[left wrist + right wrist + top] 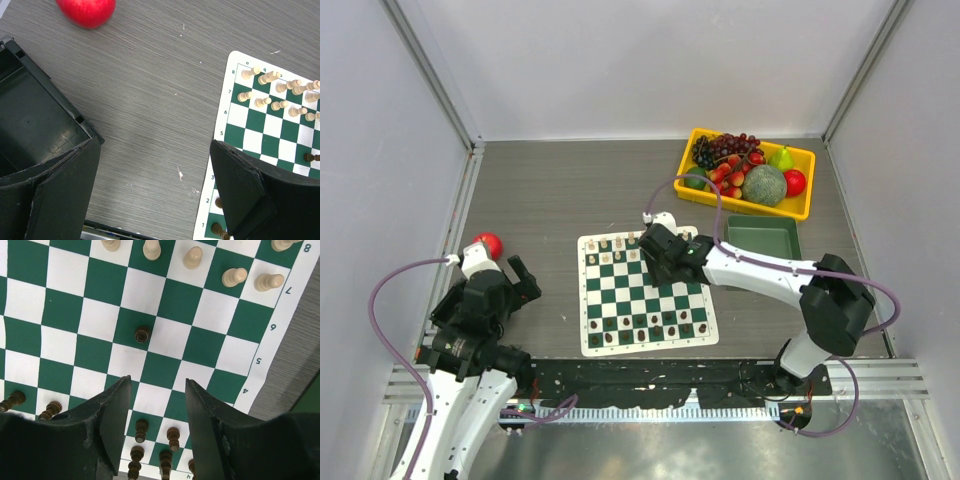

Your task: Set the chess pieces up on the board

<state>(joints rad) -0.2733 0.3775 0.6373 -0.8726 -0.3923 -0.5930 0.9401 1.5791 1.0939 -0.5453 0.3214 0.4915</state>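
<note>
Chess pieces, tiny turned men, are all on the thin green-and-white checked board (642, 297), which lies flat on the grey wood-grain table (550, 190) in front of your two arms. The cream pieces (611, 251) fill the two far rows. The dark brown pieces (650, 326) line the near rows, some standing off the middle of their squares.

Your right gripper (157, 400) hangs over the middle of the board with its black jaws apart and bare squares and a few dark pieces showing between them. Just ahead of its fingertips (117, 400), one lone dark pawn (142, 334) stands upright on a green square, apart from both sets and touching neither finger.

Your left gripper (155, 185) is off the board, over bare table at its left edge, with its jaws spread wide and nothing between them. A shiny red apple (488, 245) sits on the table just beyond that arm.

Past the far right corner of the board sits a yellow plastic tray (692, 160) heaped with fruit. A plain dark green bin (761, 240) lies just in front of it, beside your right forearm.
</note>
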